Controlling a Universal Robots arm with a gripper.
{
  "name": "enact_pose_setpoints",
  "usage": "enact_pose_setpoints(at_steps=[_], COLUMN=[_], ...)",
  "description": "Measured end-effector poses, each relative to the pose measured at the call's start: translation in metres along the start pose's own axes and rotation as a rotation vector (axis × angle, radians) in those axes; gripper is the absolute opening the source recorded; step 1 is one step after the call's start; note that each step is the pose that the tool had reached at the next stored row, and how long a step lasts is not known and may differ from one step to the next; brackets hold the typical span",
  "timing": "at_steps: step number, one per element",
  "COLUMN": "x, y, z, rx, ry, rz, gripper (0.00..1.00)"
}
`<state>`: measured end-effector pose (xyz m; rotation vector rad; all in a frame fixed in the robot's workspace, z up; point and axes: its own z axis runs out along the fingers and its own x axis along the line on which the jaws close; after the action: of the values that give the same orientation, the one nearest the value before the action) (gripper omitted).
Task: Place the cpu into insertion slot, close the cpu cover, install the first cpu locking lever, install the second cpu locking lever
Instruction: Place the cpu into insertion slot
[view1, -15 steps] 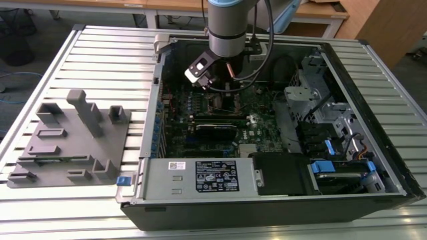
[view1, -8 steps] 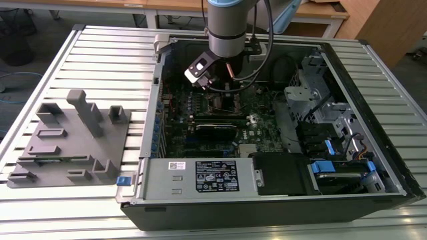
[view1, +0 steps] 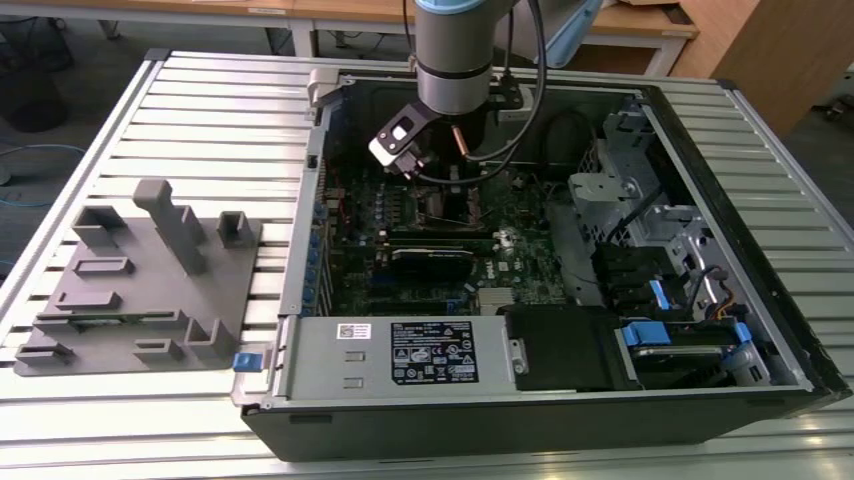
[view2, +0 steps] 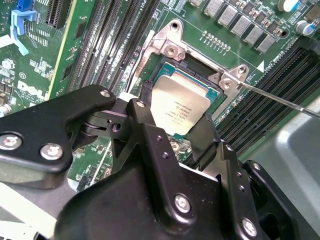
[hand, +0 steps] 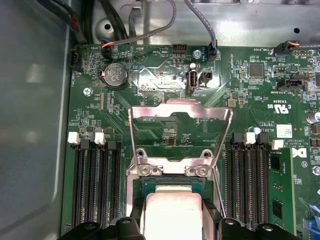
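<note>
Fingers (view2: 202, 137) of my gripper (view2: 174, 106) are clamped on opposite edges of the cpu (view2: 182, 102), which holds it flat and square over the insertion slot (view2: 196, 70); whether it is fully seated I cannot confirm. Beyond, the cpu cover (hand: 150, 112) stands hinged open, leaving descent room. Memory slots (hand: 95, 185) flank closely. In the exterior view the grey fixture (view1: 134, 280) lies at nine o'clock of the case (view1: 534, 420).

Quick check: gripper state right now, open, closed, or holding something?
The gripper: closed on the cpu, at the insertion slot.
</note>
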<state>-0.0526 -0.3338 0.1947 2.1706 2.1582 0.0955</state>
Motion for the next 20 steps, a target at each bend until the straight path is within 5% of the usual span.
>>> enact_pose_setpoints(at_steps=[20], x=[0.0001], y=[-0.0006], z=[0.0024], rx=[-0.0002], ry=[-0.0001], rz=[0.0], gripper=[0.54])
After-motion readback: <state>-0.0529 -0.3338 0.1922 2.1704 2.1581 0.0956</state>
